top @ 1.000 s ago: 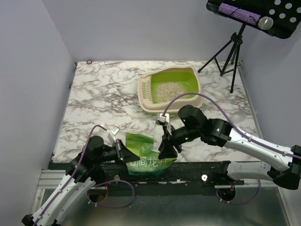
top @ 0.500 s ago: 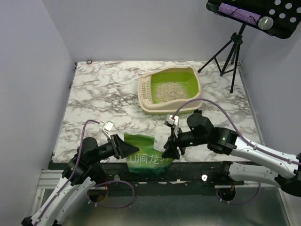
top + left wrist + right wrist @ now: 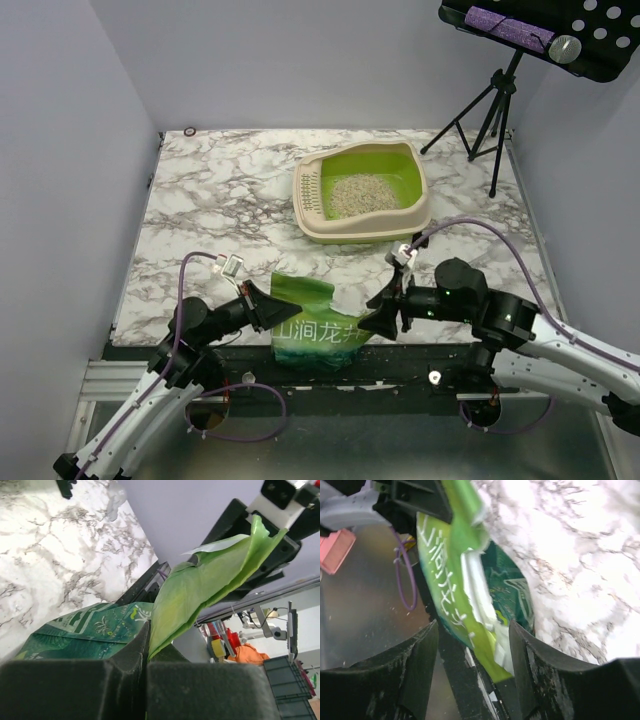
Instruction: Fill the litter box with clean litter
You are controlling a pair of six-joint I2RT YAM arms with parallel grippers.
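The litter box, beige rim and lime-green inside, sits at the table's far middle with a patch of grey-beige litter in it. A green printed plastic bag lies at the near edge between my arms. My left gripper is shut on the bag's left top corner. My right gripper is open beside the bag's right edge, and the bag's torn edge shows between its fingers untouched.
A black tripod stands at the back right with a perforated tray above it. A small ring lies at the far left corner. The table's metal front rail runs under the bag.
My right gripper let go of the bag's right corner and drew back to the right. My left gripper kept its hold and moved slightly up. The bag rose a little.
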